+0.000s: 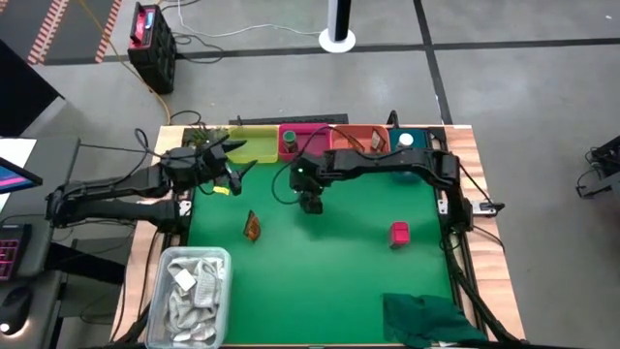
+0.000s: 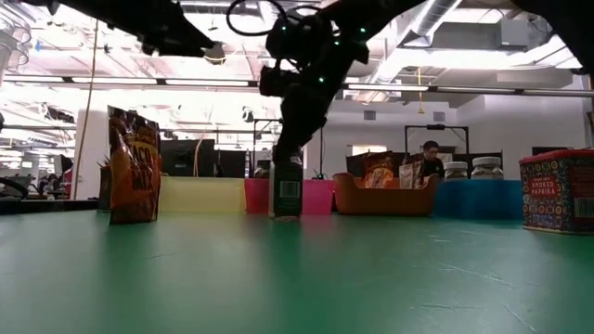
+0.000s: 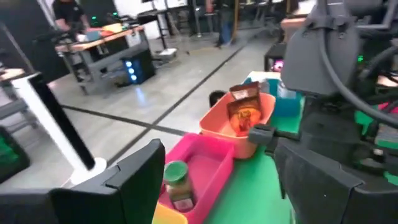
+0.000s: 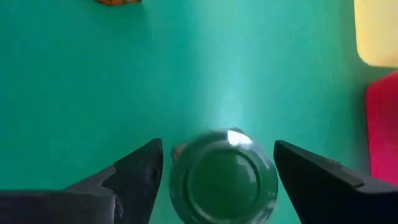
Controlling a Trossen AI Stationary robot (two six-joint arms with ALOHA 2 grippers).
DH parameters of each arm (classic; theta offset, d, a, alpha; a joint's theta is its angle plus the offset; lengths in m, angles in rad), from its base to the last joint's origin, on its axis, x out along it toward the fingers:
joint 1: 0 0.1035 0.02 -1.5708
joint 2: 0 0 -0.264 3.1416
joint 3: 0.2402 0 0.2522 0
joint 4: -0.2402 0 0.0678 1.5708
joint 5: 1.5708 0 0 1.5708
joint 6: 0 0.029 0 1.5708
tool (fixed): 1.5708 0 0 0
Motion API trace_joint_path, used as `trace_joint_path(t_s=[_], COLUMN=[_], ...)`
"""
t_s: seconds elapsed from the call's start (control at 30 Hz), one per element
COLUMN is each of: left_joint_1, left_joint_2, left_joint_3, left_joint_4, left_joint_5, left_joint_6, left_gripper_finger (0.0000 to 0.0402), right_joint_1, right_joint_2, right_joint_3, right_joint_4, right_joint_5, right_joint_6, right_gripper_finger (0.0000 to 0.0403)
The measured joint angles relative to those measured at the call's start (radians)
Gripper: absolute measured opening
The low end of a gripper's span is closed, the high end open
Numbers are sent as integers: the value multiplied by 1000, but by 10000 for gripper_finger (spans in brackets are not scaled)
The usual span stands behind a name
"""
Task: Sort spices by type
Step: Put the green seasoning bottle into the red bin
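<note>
My right gripper (image 4: 217, 174) hides most of the green jar (image 4: 224, 177), fingers spread either side. Pink tray (image 3: 208, 165) holds another jar (image 3: 176, 180). Left gripper (image 1: 235, 160) gapes empty.

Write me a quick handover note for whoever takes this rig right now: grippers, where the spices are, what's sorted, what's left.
Right gripper: open, straddling a dark green jar standing on the mat.
Left gripper: open, empty, near the yellow tray.
Done: one green jar in the pink tray, packets in the orange tray, white-capped jars in the teal tray.
Left: this jar, the pink box, the orange-brown packet on the mat.
</note>
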Motion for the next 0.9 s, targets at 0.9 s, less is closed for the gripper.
trace_joint_path(t_s=[0.9], left_joint_1=[2], left_joint_2=[-116], left_joint_3=[-1], left_joint_4=[-99], left_joint_5=[-106], left_joint_6=[-20], left_gripper_finger=[290], right_joint_1=[-13], right_joint_2=[104], right_joint_3=[133], right_joint_4=[-167], right_joint_5=[4], right_joint_6=[-79], right_gripper_finger=[220])
